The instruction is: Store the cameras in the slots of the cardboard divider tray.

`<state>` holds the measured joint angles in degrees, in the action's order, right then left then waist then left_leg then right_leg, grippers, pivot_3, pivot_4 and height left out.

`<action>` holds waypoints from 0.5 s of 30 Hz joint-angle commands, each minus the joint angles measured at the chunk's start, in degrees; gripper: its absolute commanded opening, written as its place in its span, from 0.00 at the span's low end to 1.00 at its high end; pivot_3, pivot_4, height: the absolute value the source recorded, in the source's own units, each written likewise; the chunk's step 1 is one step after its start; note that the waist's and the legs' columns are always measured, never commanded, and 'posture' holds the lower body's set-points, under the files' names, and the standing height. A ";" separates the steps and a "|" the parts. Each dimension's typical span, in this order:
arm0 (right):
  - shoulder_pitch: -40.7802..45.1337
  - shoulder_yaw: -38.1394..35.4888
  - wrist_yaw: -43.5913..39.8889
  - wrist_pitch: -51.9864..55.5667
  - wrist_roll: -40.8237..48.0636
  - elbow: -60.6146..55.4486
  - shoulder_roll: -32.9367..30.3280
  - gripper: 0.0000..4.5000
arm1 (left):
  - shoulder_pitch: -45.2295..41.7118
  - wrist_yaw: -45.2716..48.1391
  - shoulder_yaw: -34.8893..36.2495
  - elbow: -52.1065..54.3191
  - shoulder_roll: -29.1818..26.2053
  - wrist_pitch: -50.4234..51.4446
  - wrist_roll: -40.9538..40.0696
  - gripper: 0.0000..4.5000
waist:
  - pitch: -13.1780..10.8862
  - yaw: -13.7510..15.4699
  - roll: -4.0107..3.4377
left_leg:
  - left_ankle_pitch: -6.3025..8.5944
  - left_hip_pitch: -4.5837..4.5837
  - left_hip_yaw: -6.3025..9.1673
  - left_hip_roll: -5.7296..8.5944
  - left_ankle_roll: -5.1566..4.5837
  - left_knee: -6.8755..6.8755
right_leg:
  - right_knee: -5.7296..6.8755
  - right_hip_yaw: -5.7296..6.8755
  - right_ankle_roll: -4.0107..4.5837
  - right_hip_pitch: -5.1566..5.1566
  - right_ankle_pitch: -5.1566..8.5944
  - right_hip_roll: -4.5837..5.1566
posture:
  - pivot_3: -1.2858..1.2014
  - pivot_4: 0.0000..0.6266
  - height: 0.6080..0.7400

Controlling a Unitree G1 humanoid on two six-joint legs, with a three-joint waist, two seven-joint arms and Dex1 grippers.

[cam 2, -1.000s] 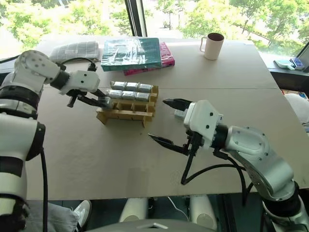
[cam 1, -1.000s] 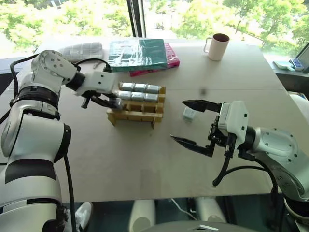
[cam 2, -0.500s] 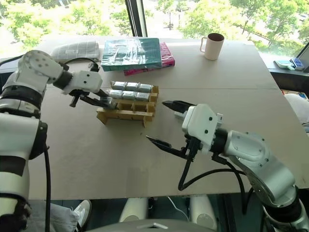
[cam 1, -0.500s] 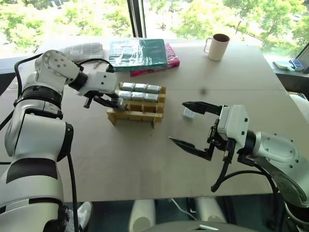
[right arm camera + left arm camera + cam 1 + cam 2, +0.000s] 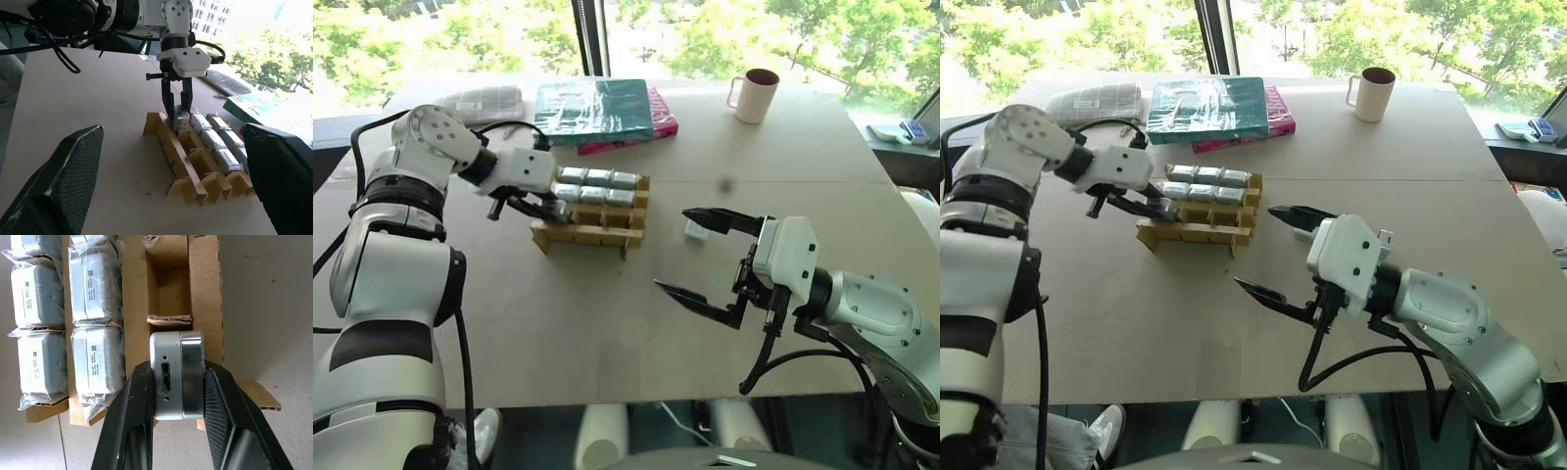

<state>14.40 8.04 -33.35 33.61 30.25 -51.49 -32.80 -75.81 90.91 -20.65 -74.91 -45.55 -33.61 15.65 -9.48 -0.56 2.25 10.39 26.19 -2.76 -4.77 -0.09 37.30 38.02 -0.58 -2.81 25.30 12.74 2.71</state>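
While my left gripper [image 5: 178,396] clamps a camera [image 5: 177,374] over a near-row slot of the cardboard divider tray [image 5: 590,233], six wrapped cameras [image 5: 597,186] fill its far rows; another camera [image 5: 695,230] lies beside my wide-open right gripper [image 5: 705,257].

tray [image 5: 590,233] mid-table, cameras [image 5: 597,186] in rear slots; one camera [image 5: 696,230] right; mug [image 5: 756,94] behind, perhaps far-right
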 commanded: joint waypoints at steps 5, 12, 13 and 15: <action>-0.37 -0.96 0.08 -0.82 0.63 -2.65 -0.56 1.00 | 0.19 -0.28 2.06 1.12 0.12 -0.33 -0.29 0.17 | 0.00 -0.01 0.00 | 0.00 -0.01 0.01 0.00 0.00 0.00 | 0.01 0.00 0.00 0.00 0.00 0.00 | 0.52 0.24 1.00; -1.12 -1.71 -0.44 -1.34 1.06 -2.47 -1.23 1.00 | 0.26 0.39 4.74 2.37 -0.62 -1.66 -2.06 0.98 | 0.00 0.01 0.00 | 0.00 -0.04 0.02 0.00 0.00 0.02 | 0.01 0.01 0.00 -0.06 0.00 0.00 | 0.52 0.24 1.00; -1.19 -1.86 -0.36 -1.36 1.09 -2.46 -1.31 1.00 | 0.18 1.10 5.32 2.87 -1.28 -1.54 -3.79 0.98 | 0.00 0.00 0.00 | 0.00 -0.05 0.02 0.00 0.00 0.02 | 0.01 0.01 0.00 -0.07 0.00 0.00 | 0.52 0.24 1.00; -1.79 -2.55 -0.03 -1.42 1.16 -2.53 -1.46 1.00 | 1.58 1.55 4.77 5.92 -3.21 1.39 -10.37 0.98 | 0.00 -0.05 0.00 | 0.00 -0.06 0.03 0.00 0.00 0.02 | 0.01 0.01 0.00 -0.07 0.00 0.00 | 0.52 0.24 1.00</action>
<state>12.70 7.71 -33.44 33.37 30.77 -51.89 -33.85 -74.02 91.85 -16.65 -71.72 -46.99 -33.61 9.69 -9.48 -0.61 2.25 10.39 26.13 -2.74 -4.78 -0.09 37.32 38.02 -0.58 -2.81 25.22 12.74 2.71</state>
